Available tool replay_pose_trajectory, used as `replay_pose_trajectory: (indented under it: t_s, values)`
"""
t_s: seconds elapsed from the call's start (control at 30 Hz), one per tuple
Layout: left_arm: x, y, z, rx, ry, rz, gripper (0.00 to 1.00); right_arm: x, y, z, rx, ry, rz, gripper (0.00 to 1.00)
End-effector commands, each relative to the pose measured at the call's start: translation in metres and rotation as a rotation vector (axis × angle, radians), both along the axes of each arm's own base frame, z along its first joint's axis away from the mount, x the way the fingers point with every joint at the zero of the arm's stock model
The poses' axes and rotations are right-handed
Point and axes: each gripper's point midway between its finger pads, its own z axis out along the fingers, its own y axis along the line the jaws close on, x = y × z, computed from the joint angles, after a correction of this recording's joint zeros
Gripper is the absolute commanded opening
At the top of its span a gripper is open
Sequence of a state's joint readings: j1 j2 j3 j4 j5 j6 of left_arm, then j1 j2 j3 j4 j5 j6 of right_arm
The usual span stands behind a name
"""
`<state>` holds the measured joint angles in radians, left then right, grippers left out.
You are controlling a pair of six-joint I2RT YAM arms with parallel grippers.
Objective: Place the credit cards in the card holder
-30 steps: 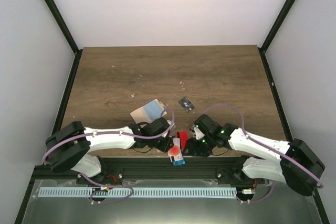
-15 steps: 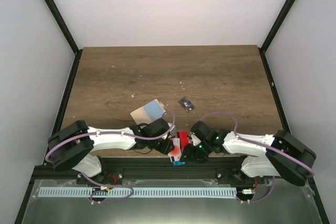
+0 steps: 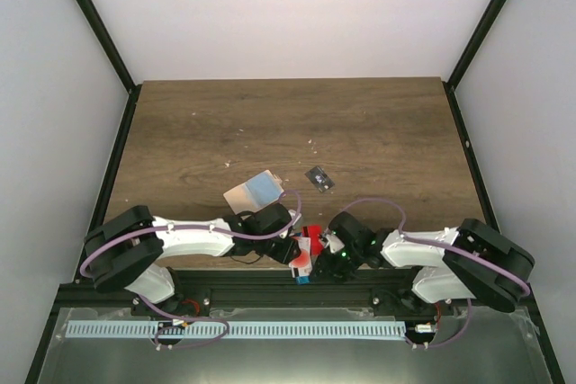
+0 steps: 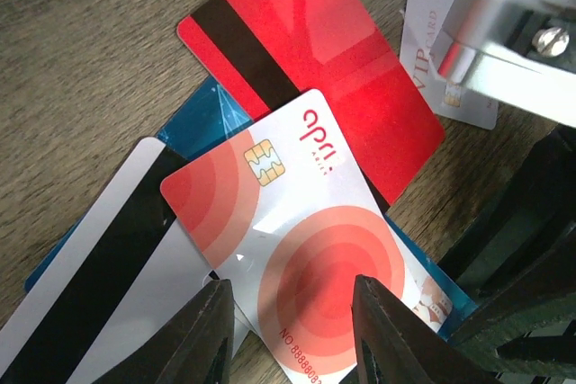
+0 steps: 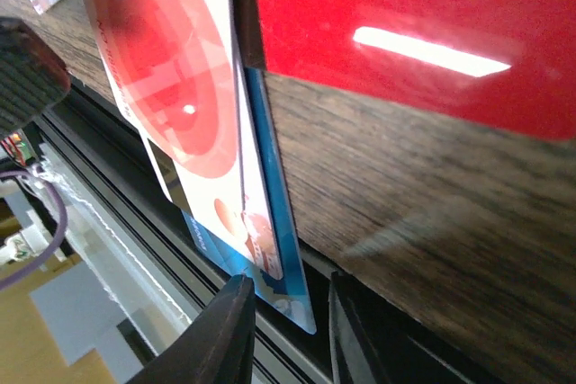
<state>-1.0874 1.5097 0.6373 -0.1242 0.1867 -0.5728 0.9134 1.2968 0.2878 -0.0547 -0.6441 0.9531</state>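
Tabletop: wood-grain tabletop (image 3: 360, 123), both arms folded low along its near edge.
Card pile: the pile of credit cards (image 3: 309, 245) lies fanned and overlapping at the middle of the near edge, between the two claws.
Top card: the white card with red dot (image 4: 297, 249) lies face up, chip showing, on top of the others.
Beneath it: the red card (image 4: 333, 69) shows its black stripe, the blue card (image 4: 202, 119) is partly covered, and the white striped card (image 4: 90, 294) lies at the left of the fan.
Beside the pile: a white VIP card (image 4: 432, 6), partly under the red card's edge.
Overhang: in the right wrist view the blue card and the red-dot card stick out past the near edge.
Left claw (image 4: 290, 290): released, fingers spread just above the red-dot card, clamping nothing.
Right claw (image 5: 288, 285): fingers straddle the overhanging corner of the blue card; whether they pinch it cannot be told.
Card holder (image 3: 245, 193): tan, flat on the tabletop, left of centre and beyond the left claw, apart from the pile.
Other item: a small dark card (image 3: 319, 178) lies right of the holder.
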Motion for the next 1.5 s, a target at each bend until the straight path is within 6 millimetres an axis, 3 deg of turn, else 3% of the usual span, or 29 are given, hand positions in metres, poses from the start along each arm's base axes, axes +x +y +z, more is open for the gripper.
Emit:
replay_pose_trajectory:
  t_s: [0.0, 0.27, 0.53, 0.7, 0.87, 1.07, 1.3, 1.47]
  values:
    - [-0.002, 0.005, -0.011, 0.03, 0.016, 0.005, 0.39, -0.005, 0.007, 0.007, 0.058, 0.005, 0.024, 0.22]
    - [0.003, 0.005, -0.005, 0.024, 0.0, 0.032, 0.38, -0.004, 0.009, 0.018, 0.081, -0.002, 0.025, 0.01]
    - [0.029, 0.009, 0.015, -0.007, -0.048, 0.119, 0.38, 0.014, -0.011, 0.025, -0.076, -0.06, -0.043, 0.01]
    - [0.046, 0.013, 0.023, -0.012, -0.074, 0.166, 0.38, 0.026, -0.033, 0.032, -0.166, -0.09, -0.097, 0.01]
    - [0.061, 0.017, 0.039, -0.039, -0.11, 0.205, 0.39, 0.039, -0.044, 0.054, -0.194, -0.158, -0.125, 0.01]
    - [0.076, 0.026, 0.08, -0.123, -0.177, 0.252, 0.43, 0.063, -0.019, 0.11, -0.004, -0.326, -0.114, 0.01]
    - [0.103, 0.072, 0.126, -0.256, -0.259, 0.406, 0.54, 0.106, 0.012, 0.156, 0.165, -0.526, -0.113, 0.01]
    - [0.105, 0.084, 0.145, -0.446, -0.245, 0.406, 0.58, 0.122, 0.037, 0.186, 0.364, -0.623, -0.092, 0.01]
